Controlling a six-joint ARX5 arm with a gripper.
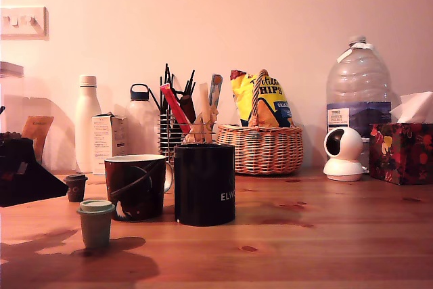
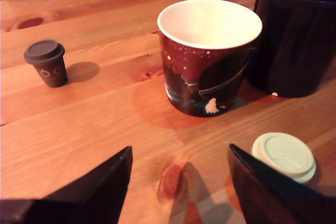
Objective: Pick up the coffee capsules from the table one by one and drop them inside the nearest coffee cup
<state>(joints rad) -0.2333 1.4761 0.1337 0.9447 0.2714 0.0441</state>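
Knotty pine worktop [image 1: 325,248], warm orange light, clutter along the back wall.

Two mugs stand touching or nearly so at centre. Plain black cylindrical mug [image 1: 204,184] on the exterior view's right; glossy dark brown patterned coffee cup [image 1: 135,186] with white interior on its left. Both look empty from the wrist view.

My arm is the dark mass at the exterior view's left edge. My end effector [image 2: 178,182] hovers low over the worktop, jaws part open, gripping nothing; bare wood lies between the fingers.

Pale green rimmed coffee capsule [image 2: 284,156] stands upright just beside the outer edge of one finger, outside the gap, in front of the patterned cup. Small dark brown lidded capsule [image 2: 46,63] stands upright, well apart on the cup's other side.

Risks, as I judge them:
- The green capsule is not between my jaws. Closing here catches nothing; shifting sideways without lifting would knock it over or send it rolling.
- It sits close to both mugs, so a careless release could land in the black mug instead.
- The brown capsule is tiny and could slip out of a loose pinch.
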